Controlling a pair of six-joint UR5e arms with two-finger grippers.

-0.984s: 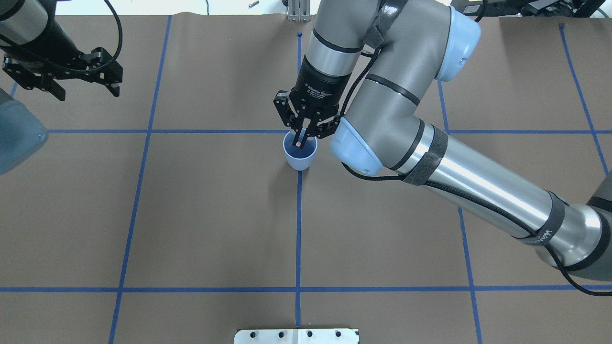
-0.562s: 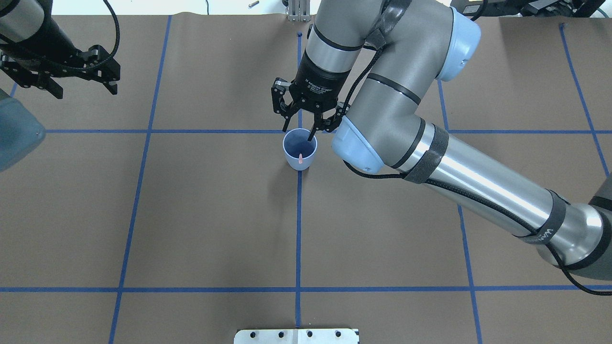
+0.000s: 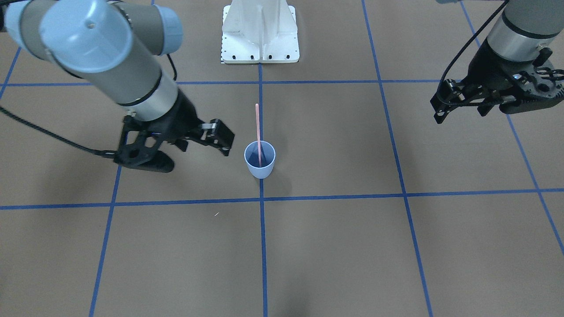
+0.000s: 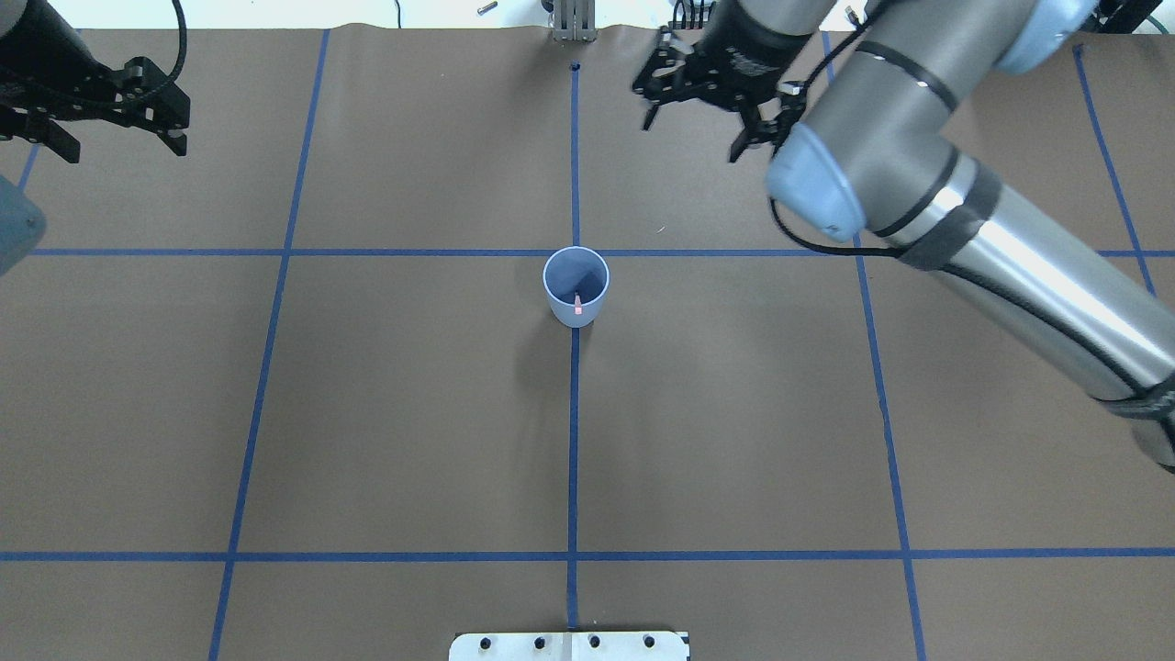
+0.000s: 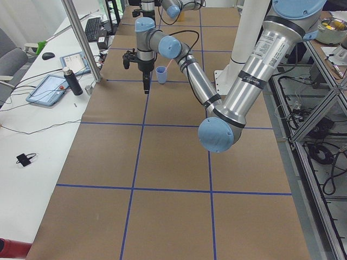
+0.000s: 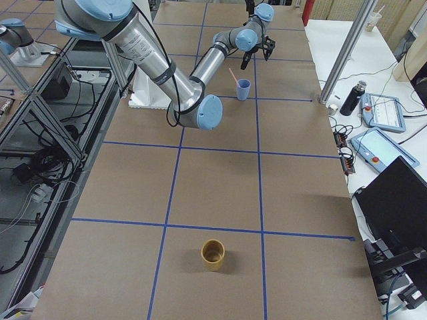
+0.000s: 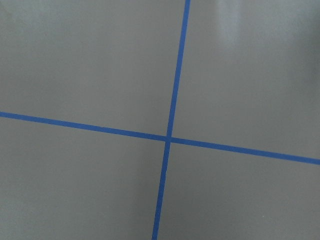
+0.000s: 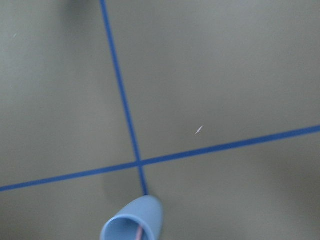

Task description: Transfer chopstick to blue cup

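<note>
The chopstick (image 3: 257, 132) stands in the blue cup (image 3: 260, 172), tipped against its six o'clock rim, propped and needing no hold. My right pincer (image 4: 693, 136) hangs wide and empty at one o'clock of it, my left (image 4: 119, 147) wide too, idle at ten.

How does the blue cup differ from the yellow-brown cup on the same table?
The blue cup is pale blue; the yellow-brown cup is dull gold. The blue cup holds the chopstick, which leans; the yellow-brown cup looks empty. Both stand upright and have no handle.
</note>
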